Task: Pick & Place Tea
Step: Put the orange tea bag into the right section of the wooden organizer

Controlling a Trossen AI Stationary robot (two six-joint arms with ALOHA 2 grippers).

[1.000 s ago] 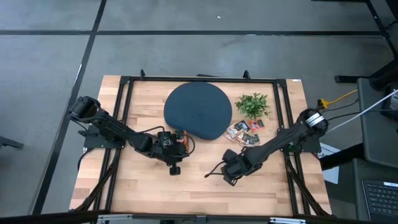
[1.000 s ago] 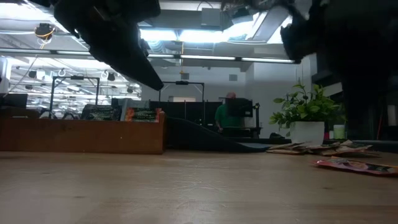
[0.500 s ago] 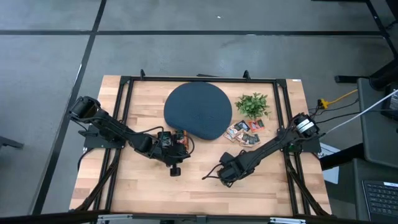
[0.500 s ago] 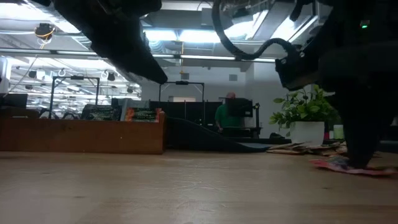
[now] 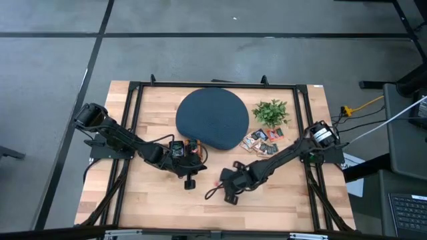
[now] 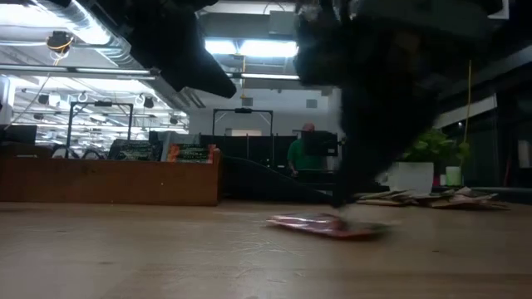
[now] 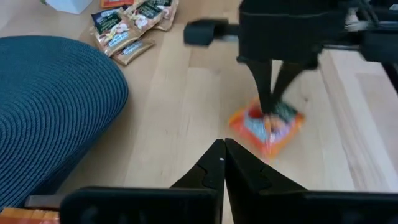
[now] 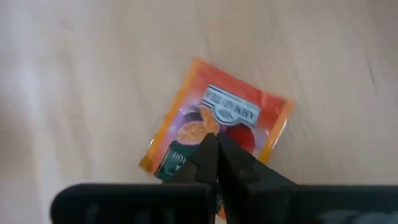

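1. Right wrist view is the clearest one here: the right gripper (image 8: 214,146) has its fingers pressed together, tips holding an orange-red tea sachet (image 8: 216,137) just over the bare wood. It's pinching it and carrying it along, as far as I can tell.
2. From the high view, that sachet is alone near the middle front of the table (image 5: 153,200), well apart from the rest of the tea pile (image 5: 262,142) lying just beside the little plant (image 5: 271,111) and the blue woven round mat (image 5: 212,119).
3. The left gripper (image 7: 223,158) has its fingers together too, holding nothing, pointed at the same sachet from near the mat edge.
4. What could go wrong, my guess: the closed tips grip the flat packet, so it would lift with them, but pressing sideways could make it slip out or spin.
5. Also both grippers are aimed at one small packet. If the left one moves in while the right is moving with the packet, they could bump.
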